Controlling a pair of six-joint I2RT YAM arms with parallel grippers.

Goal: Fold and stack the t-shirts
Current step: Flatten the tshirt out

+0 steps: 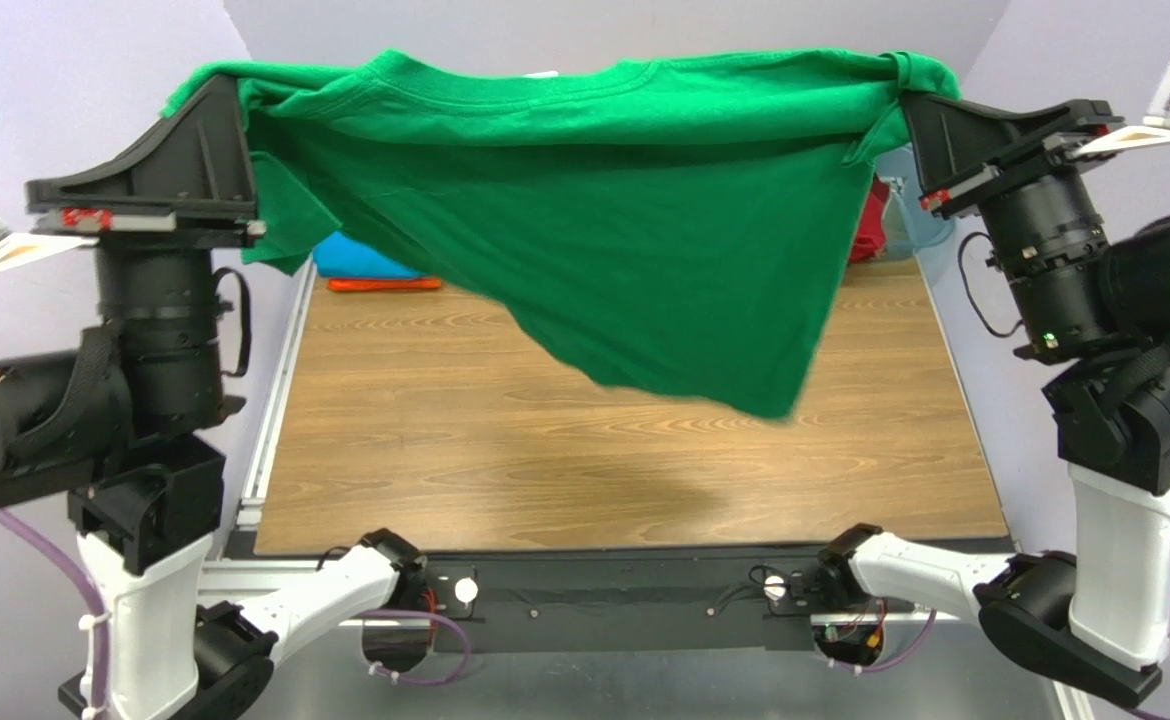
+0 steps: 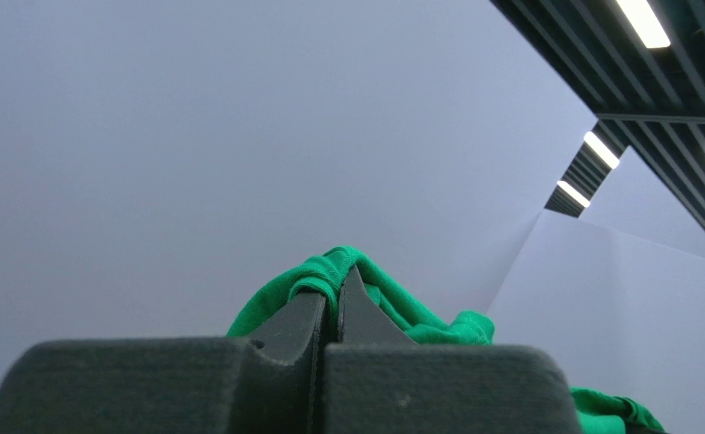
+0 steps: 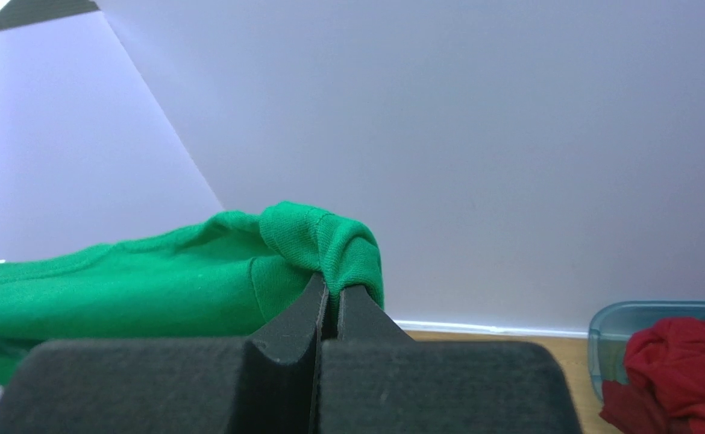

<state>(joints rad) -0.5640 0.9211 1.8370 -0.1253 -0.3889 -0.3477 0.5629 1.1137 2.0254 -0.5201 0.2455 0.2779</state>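
High above the table [image 1: 441, 435], left claw [image 2: 336, 294], right claw [image 3: 331, 294], both clamped on green t-shirt [image 1: 621, 195]

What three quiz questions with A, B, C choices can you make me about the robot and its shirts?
1. Where is the green t-shirt? A. lying flat B. hanging over the table C. on the floor
2. What colour is the shirt in the tub? A. yellow B. white C. dark red
3. How are the left gripper and right gripper? A. both shut on the green t-shirt B. both open C. one open

Answers: 1 B, it is stretched between the grippers, off the wood. 2 C, red cloth shows in the tub in the right wrist view. 3 A, each wrist view shows green cloth pinched in a closed gripper.
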